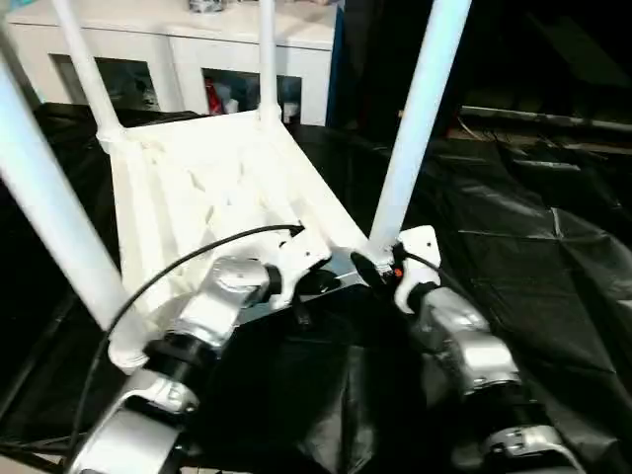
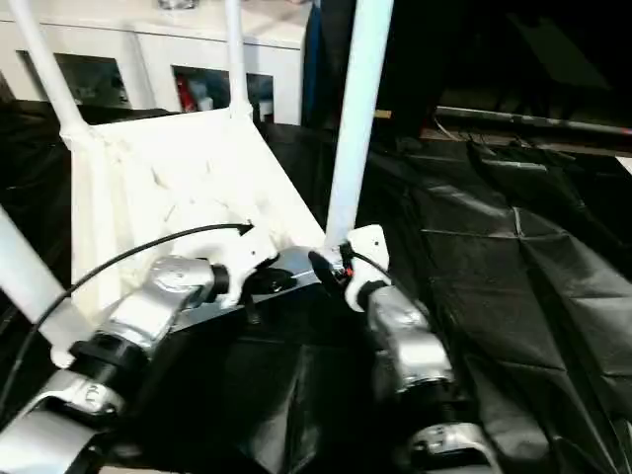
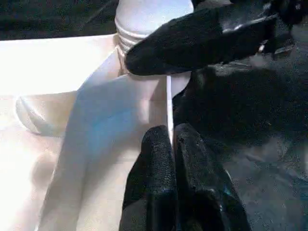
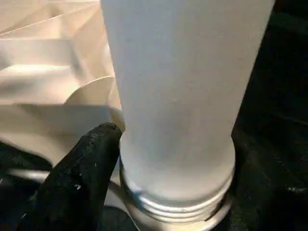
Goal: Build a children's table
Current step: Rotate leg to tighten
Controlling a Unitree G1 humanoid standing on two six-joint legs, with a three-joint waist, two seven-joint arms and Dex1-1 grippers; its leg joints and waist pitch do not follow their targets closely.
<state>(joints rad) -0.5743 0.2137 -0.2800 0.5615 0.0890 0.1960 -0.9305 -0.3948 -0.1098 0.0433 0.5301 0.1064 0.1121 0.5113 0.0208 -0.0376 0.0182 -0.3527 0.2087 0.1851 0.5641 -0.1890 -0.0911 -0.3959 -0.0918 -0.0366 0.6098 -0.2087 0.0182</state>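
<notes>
- Children's table (image 1: pixel 212 178) lies upside down, ribbed underside up; long axis of the top runs away from the robot.
- Four legs stand in the corner sockets, pointing up. Near-right leg (image 1: pixel 415 118) leans slightly rightward toward its top.
- Surface: black sheeting (image 1: pixel 533 257), wrinkled, under the whole table. White shelving unit (image 1: pixel 188 49) stands behind the far edge.
- Right gripper (image 1: pixel 375 265) sits at the base of the near-right leg, by its threaded collar. One black finger (image 4: pixel 82 178) touches the leg's side; cannot tell how far the jaws are spread.
- Left gripper (image 3: pixel 173 159) sits at the table's near edge, just beside the same corner; jaws pressed together, holding the table's thin edge.
</notes>
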